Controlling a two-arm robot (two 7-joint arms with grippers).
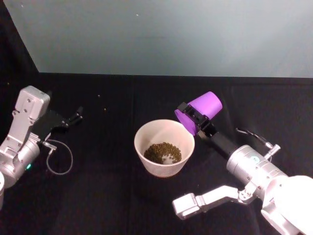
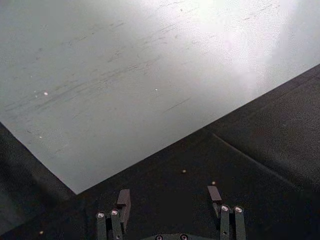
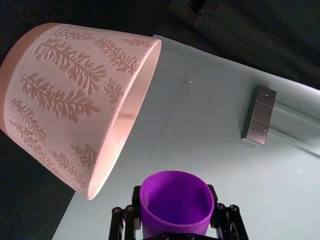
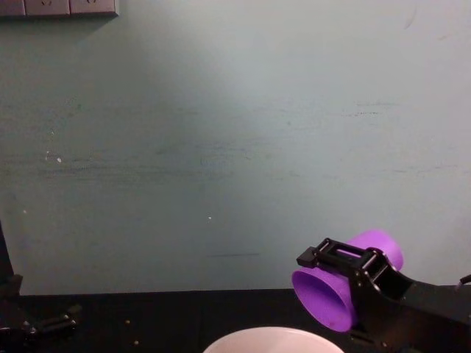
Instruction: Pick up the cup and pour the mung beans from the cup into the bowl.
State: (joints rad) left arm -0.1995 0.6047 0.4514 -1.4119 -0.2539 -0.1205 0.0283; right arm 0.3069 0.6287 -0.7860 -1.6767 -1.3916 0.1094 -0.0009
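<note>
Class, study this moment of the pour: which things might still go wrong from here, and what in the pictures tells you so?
1. The right gripper holds the cup tipped at the bowl's rim, not over its middle; late beans might fall outside.
2. Swinging back, the cup could clip that rim and jolt the mung beans.
3. A few loose beans lie on the cloth; they may roll underfoot.

1. The cup [image 1: 204, 108], right of frame centre in the head view: smooth purple plastic, matt sheen.
2. The bowl [image 1: 146, 134], centre frame: pale pinkish-white, smooth rim; raised fern-leaf relief on its outer wall in the right wrist view.
3. The table [image 1: 107, 205]: matt black cloth.
4. The wall [image 4: 221, 132]: matt, faintly scuffed.
</note>
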